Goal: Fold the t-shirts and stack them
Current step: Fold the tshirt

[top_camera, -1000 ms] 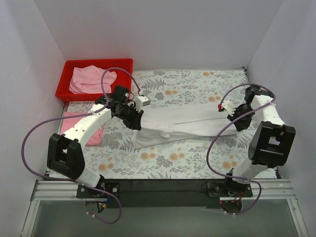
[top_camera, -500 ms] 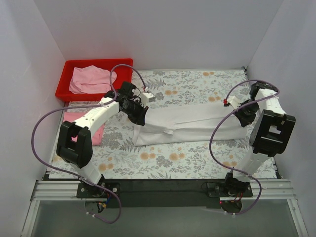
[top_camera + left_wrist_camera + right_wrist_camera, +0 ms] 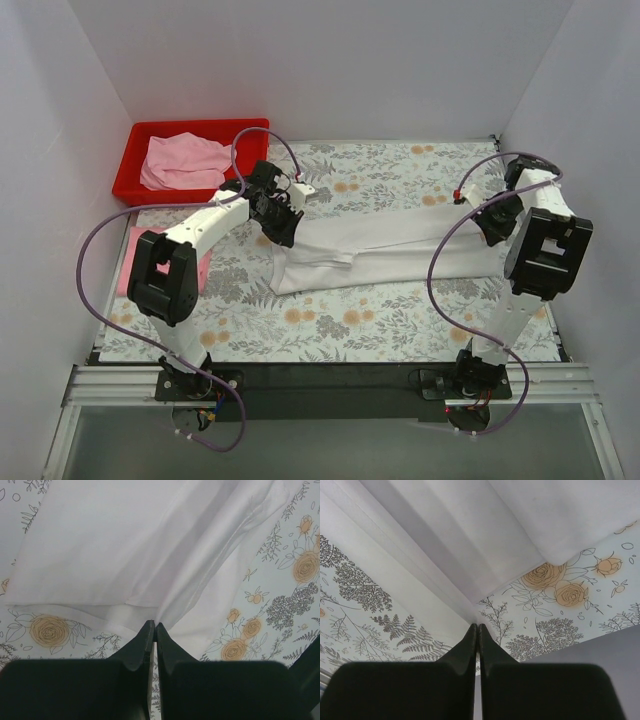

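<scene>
White cloth is pinched tight at both ends: my left gripper (image 3: pixel 154 628) squeezes one end of the white t-shirt (image 3: pixel 390 245) and my right gripper (image 3: pixel 477 629) squeezes the other. I think that is so the held edge folds over the rest of the shirt on the flowery table (image 3: pixel 400 320). I count one white shirt and two pink ones, a loose pink shirt (image 3: pixel 180 160) in the one red bin (image 3: pixel 200 125) and a folded pink shirt (image 3: pixel 203 272) on the table.

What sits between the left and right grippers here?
The white t-shirt spans the whole stretch from the left gripper to the right gripper. Each gripper pinches one end. The top external view shows this best.
</scene>
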Available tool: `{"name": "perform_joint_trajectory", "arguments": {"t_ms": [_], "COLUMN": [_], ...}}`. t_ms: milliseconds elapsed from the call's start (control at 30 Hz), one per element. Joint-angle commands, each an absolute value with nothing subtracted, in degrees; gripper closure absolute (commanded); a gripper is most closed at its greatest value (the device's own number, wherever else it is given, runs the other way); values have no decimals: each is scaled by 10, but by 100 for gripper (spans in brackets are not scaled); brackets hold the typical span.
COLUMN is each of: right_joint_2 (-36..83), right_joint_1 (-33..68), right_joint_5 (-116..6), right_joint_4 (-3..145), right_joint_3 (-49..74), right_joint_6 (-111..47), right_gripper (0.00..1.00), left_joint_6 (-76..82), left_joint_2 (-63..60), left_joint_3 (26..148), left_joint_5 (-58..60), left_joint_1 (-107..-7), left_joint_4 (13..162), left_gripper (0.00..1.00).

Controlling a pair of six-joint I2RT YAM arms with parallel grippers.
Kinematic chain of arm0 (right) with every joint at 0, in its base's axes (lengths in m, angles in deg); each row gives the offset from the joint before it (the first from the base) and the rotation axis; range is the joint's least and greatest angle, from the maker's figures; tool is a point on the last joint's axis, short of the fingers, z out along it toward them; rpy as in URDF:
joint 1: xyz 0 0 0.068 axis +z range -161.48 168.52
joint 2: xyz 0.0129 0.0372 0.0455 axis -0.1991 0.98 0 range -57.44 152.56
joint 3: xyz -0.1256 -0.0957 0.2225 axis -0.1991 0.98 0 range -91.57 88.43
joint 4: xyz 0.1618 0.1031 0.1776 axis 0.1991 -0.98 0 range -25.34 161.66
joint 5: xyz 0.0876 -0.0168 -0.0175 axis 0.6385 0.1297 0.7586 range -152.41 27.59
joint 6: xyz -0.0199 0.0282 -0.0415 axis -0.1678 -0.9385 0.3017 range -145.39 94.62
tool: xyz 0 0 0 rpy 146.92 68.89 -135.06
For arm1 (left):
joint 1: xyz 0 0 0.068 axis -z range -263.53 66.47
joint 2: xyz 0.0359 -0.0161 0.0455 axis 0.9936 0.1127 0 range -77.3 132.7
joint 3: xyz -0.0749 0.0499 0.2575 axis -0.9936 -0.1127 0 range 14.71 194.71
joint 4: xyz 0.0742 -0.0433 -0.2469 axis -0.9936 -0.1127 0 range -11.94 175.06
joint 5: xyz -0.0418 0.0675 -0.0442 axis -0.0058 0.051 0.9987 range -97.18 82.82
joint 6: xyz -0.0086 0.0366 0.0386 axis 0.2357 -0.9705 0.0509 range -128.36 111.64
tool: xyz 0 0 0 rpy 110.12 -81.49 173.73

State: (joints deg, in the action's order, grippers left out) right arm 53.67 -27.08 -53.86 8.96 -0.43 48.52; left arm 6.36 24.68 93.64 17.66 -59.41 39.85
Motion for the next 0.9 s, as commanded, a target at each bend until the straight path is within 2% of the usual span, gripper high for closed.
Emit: {"name": "perform_joint_trajectory", "arguments": {"t_ms": [0, 800, 833, 867], "right_joint_2": [551, 621, 623, 625], "right_joint_1": [-266, -240, -237, -237], "right_joint_5": [-532, -541, -544, -548], "right_joint_4": [88, 103, 104, 106], "right_joint_3": [-34, -91, -95, -98], "right_joint_6": [481, 455, 451, 446], "right_gripper": [99, 99, 97, 91], "left_joint_6": [52, 56, 60, 65], "left_joint_2": [244, 293, 295, 297], "left_joint_3": [953, 976, 977, 978], "left_joint_5": [160, 147, 146, 143], "left_joint_1": [-601, -608, -609, -608], "left_joint_4": [407, 417, 419, 422], "left_gripper": [100, 100, 100, 100]}}
